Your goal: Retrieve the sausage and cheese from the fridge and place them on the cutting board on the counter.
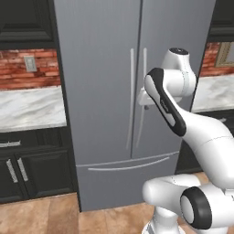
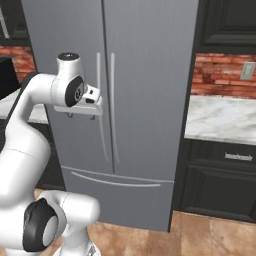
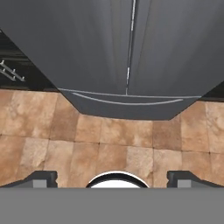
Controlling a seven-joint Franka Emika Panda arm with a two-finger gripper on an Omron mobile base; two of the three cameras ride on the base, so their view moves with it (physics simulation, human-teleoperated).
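Observation:
The grey two-door fridge (image 1: 100, 91) (image 2: 150, 90) (image 3: 87, 43) stands shut, so the sausage and cheese are hidden behind its doors. Two long silver handles (image 1: 131, 100) (image 2: 100, 105) run down the middle seam. My gripper (image 1: 146, 106) (image 2: 81, 116) (image 3: 113, 179) hangs in front of the doors at handle height, pointing down at the floor. It is open and empty, with the fingertips (image 3: 41, 178) wide apart. The marble counter (image 1: 27, 109) (image 2: 220, 120) flanks the fridge. The cutting board is out of view.
Black cabinets (image 1: 32, 169) (image 2: 225, 175) sit under the counter on both sides. The fridge's bottom freezer drawer (image 1: 123, 173) (image 3: 127, 105) has a curved handle. Tan tiled floor (image 3: 109, 140) lies in front of the fridge.

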